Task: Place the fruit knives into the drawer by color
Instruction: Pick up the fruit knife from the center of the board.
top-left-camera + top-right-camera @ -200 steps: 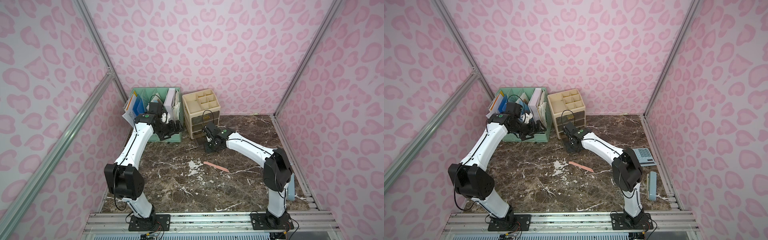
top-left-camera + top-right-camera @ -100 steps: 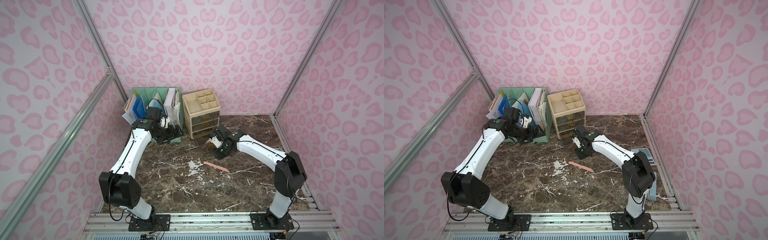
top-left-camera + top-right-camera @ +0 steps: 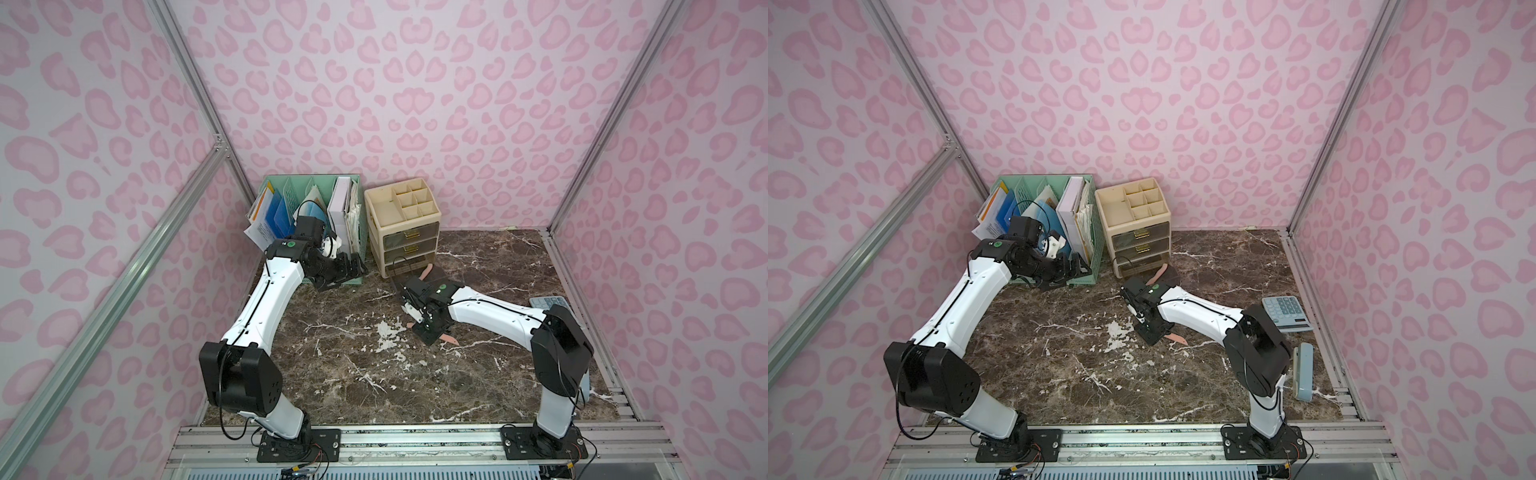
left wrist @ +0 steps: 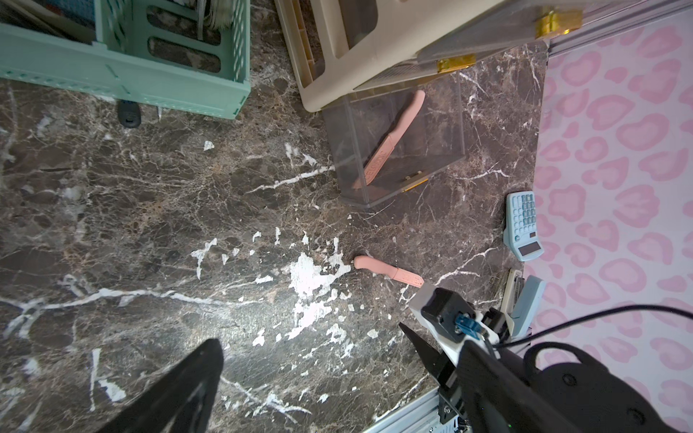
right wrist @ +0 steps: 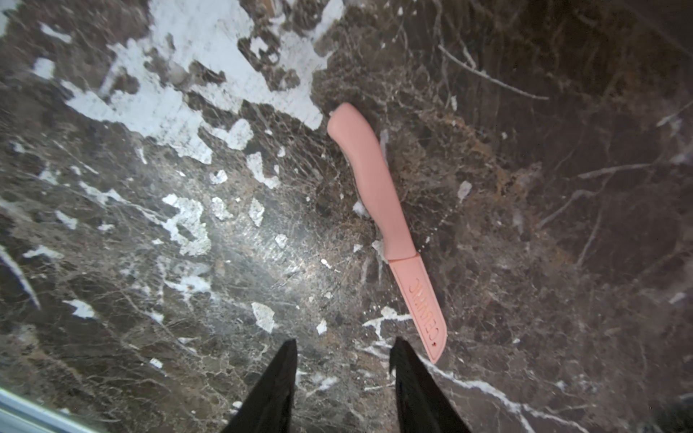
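One pink knife (image 5: 382, 210) is seen mid-table beneath the parted, empty right jaws; the second pink knife (image 4: 393, 138) is propped slantwise in the open bottom drawer (image 4: 412, 183). Left jaws are spread, empty. Closed off-centre, the flat knife could be pushed aside.

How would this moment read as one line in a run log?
right hand open, empty, near pink knife on table | other pink knife in open bottom drawer | left hand open, empty
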